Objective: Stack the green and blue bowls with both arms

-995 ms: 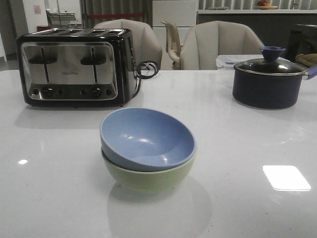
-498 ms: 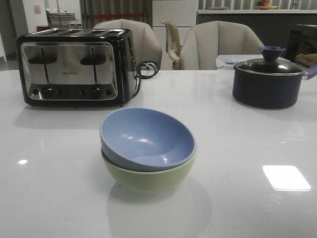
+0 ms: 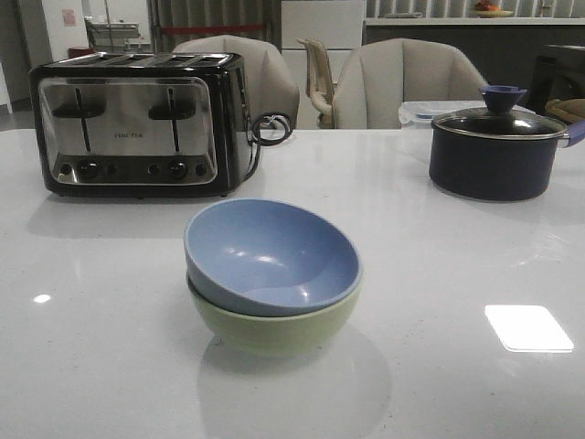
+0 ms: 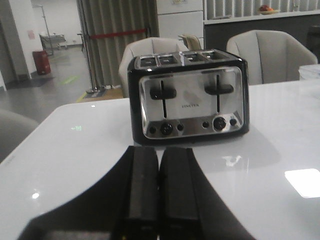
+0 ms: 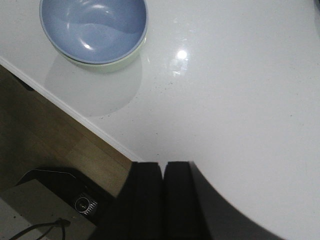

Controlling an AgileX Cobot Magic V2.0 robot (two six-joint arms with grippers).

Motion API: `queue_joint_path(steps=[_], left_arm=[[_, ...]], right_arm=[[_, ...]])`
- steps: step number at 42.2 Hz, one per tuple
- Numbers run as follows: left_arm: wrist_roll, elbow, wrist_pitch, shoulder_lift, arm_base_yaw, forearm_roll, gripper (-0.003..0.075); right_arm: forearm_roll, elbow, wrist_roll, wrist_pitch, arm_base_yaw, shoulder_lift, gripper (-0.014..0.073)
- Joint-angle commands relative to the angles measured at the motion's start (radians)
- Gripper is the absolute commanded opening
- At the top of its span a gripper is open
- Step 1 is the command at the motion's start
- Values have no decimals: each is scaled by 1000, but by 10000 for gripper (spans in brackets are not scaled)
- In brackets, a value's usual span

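Note:
The dusty blue bowl [image 3: 270,256] sits nested, slightly tilted, inside the pale green bowl [image 3: 274,325] at the middle of the white table. The stack also shows in the right wrist view, the blue bowl [image 5: 93,27] over a thin edge of the green bowl [image 5: 112,64]. My left gripper [image 4: 159,150] is shut and empty, low over the table, facing the toaster. My right gripper [image 5: 163,165] is shut and empty, above the table's near edge, well away from the bowls. Neither arm shows in the front view.
A chrome and black toaster [image 3: 137,123] stands at the back left, also in the left wrist view [image 4: 187,95]. A dark navy pot with a glass lid [image 3: 498,151] stands at the back right. Chairs stand behind the table. The table's edge [image 5: 75,112] and the floor show in the right wrist view.

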State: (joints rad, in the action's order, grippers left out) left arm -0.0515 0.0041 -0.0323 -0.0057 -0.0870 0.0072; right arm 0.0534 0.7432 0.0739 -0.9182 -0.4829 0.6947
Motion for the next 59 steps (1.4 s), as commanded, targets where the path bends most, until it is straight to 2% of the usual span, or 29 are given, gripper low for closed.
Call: queue_joint_path(steps=[1,12,59], left_arm=[[3,6,109,-17,27,-22,98],[3,7,120,-19,55,-22,98],[3,7,120,-17,45,-22,98]], right_arm=[[-7,26,6,50,4,-1,36],[-7,26,6,48,4,-1,36],[4,24,6,46,26,-27,36]])
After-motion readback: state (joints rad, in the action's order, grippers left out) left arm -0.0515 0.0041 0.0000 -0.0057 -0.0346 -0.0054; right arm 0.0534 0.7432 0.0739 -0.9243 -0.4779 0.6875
